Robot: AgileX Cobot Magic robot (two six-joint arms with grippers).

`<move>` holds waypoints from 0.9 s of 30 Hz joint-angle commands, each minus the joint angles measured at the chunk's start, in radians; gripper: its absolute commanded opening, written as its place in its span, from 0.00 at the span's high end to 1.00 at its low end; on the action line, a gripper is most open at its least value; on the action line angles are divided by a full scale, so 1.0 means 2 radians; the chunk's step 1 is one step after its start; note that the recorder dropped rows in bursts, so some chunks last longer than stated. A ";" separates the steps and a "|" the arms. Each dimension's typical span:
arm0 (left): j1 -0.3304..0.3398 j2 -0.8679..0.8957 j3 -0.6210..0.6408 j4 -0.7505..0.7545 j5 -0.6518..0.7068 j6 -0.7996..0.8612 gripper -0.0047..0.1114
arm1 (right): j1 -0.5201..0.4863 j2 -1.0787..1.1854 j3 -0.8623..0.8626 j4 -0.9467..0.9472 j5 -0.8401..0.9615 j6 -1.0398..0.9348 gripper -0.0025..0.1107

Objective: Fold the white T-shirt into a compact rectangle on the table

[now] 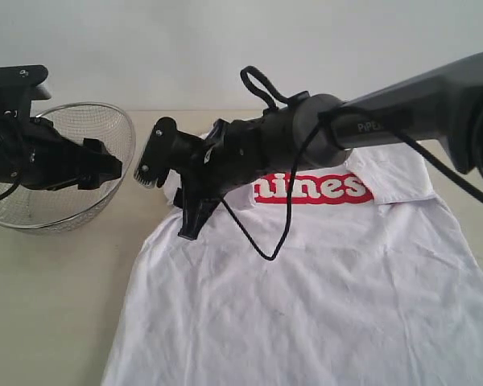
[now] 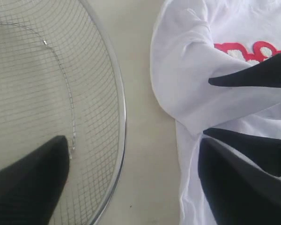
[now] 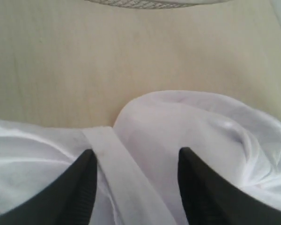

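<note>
White T-shirt (image 1: 322, 273): soft, wrinkled cloth
Red band (image 1: 314, 189): white letters, "ines" readable
Basket (image 1: 105, 121): round wire mesh
Left tool (image 2: 131, 140): apart
Right tool (image 3: 136, 154): apart over sleeve fold

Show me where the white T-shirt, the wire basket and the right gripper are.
white T-shirt (image 1: 306, 281), exterior view, plain lower front.
wire basket (image 1: 88, 121), exterior view, far mesh wall.
right gripper (image 3: 136, 151), right wrist view, midway between fingertips.

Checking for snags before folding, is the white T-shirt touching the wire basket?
Apart. The left wrist view shows bare table between the basket and the T-shirt.
</note>
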 commanded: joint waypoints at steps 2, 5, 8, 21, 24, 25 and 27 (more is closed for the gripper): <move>0.001 -0.005 0.001 -0.006 0.005 -0.005 0.35 | 0.000 0.011 -0.002 -0.001 -0.003 0.001 0.56; 0.001 -0.005 0.001 -0.006 0.005 -0.005 0.35 | 0.000 0.012 -0.002 -0.001 -0.003 0.001 0.58; 0.001 -0.005 0.001 -0.006 0.005 -0.005 0.35 | 0.000 0.012 -0.002 -0.001 -0.007 0.001 0.67; 0.001 -0.005 0.001 -0.006 0.005 -0.005 0.35 | 0.000 0.007 -0.002 -0.002 -0.031 0.070 0.98; 0.001 -0.005 0.001 -0.006 0.004 -0.005 0.35 | 0.000 -0.011 -0.002 -0.001 -0.049 0.118 0.98; 0.001 -0.005 0.001 -0.006 0.004 -0.005 0.35 | 0.000 -0.017 -0.002 0.001 -0.055 0.139 0.98; 0.001 -0.005 0.000 -0.006 0.004 -0.005 0.35 | 0.000 -0.027 -0.002 0.003 -0.065 0.165 0.98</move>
